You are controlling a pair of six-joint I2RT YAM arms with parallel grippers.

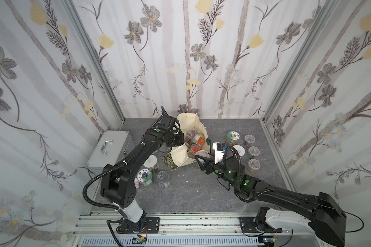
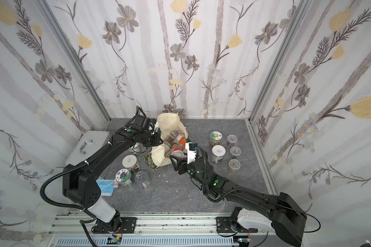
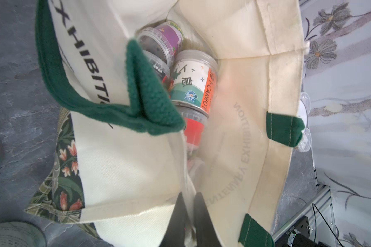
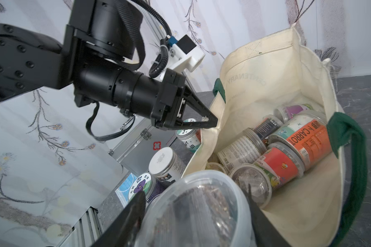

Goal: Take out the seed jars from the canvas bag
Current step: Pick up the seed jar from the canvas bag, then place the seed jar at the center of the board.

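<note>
Several seed jars [image 4: 244, 149] lie jumbled on their sides in the canvas bag [image 1: 180, 153]. You've got one more, a clear-lidded jar [image 1: 202, 153], at the near edge of the bag's mouth, clamped between the fingers of your right gripper [image 4: 195, 213]. In the heap sit the orange carrot-labelled jar [image 4: 302, 139], a red-labelled jar [image 4: 281, 166] and a purple-labelled jar [image 4: 293, 111] deeper in. They look like light, rigid plastic, smooth and round, so expect them to roll or squirt out of a shallow pinch. Take each across the middle of its barrel, not by the lid edge. Your left gripper [image 3: 189, 197] is pinched tight on the bag's cream rim, propping the soft canvas open. Let go and it likely slumps over the heap. On the grey tabletop [image 1: 191, 192], five jars stand to the bag's right, among them a white-lidded jar [image 1: 239, 150]. More stand on its left, by the silver case [image 1: 111, 147].
</note>
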